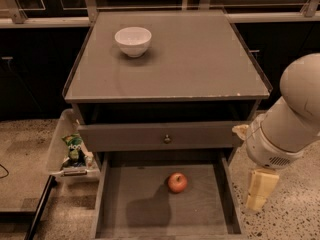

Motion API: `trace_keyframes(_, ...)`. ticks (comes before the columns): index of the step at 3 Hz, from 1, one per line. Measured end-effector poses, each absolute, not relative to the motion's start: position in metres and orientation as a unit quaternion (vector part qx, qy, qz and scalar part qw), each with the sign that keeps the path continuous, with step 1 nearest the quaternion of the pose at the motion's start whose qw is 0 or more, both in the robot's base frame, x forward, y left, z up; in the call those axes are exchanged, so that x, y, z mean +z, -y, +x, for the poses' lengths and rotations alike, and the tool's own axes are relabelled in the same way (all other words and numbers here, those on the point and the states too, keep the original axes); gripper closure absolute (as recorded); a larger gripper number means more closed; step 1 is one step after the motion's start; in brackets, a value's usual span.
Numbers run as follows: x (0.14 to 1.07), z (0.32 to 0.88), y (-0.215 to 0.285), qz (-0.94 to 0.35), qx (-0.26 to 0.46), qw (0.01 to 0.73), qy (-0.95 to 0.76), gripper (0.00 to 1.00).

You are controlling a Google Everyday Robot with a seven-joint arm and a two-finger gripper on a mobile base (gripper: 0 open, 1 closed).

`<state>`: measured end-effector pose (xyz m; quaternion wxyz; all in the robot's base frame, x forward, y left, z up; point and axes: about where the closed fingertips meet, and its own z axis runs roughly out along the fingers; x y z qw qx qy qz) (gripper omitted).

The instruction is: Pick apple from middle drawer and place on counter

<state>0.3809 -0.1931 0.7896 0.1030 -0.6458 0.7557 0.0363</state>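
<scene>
The small red apple point(177, 182) lies on the bare floor of the open middle drawer point(145, 211), near its back and a little right of centre. The grey counter point(200, 59) is the top of the cabinet above it. My gripper point(260, 190) hangs from the pale arm at the right. It is outside the drawer's right wall, above the apple's height and well to its right. It holds nothing that I can see.
A white bowl point(133, 40) stands at the counter's back left. A closed drawer with a small round knob point(166, 139) sits above the open one. A clear bin point(59, 149) with a green packet point(74, 150) hangs at the cabinet's left. The speckled floor lies all around.
</scene>
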Motion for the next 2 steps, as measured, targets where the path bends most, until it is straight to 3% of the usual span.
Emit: trace_keyframes(2,0.745,0.386,0.185,-0.634,0.077,0.110,-0.762,0.00)
